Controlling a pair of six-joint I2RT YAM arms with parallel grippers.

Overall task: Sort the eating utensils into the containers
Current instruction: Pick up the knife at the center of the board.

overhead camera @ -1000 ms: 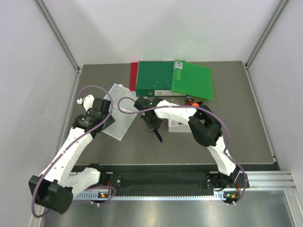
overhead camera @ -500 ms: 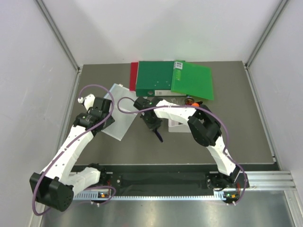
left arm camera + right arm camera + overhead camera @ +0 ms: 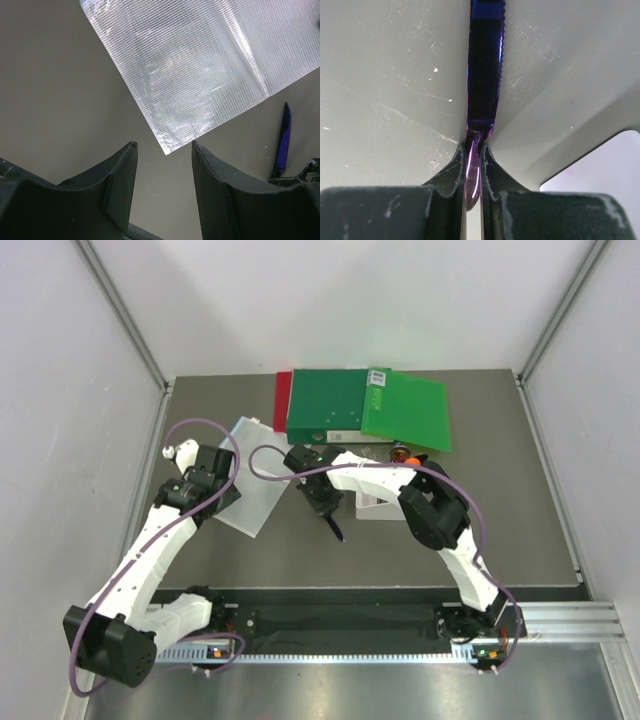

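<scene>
Knife (image 3: pixel 484 75), dark blue, is being pinched near its handle in your right gripper (image 3: pixel 474 150), serrated blade pointing ahead. It is still down at the table now. Next, swing it toward the white bin (image 3: pixel 368 508) beside the gripper.

Honestly, nothing legible here. The only things that look like print are two small white labels, one along the left edge of the lighter green folder (image 3: pixel 410 412) and one on the front edge of the darker green binder at the far side of the table (image 3: pixel 520 500), and from the top view they're just pale strips with tiny dark marks, way too small to make out. Same story in the wrist views: no readable letters or numbers on the clear sheet (image 3: pixel 190 65) or the blue knife (image 3: pixel 484 75).
</scene>
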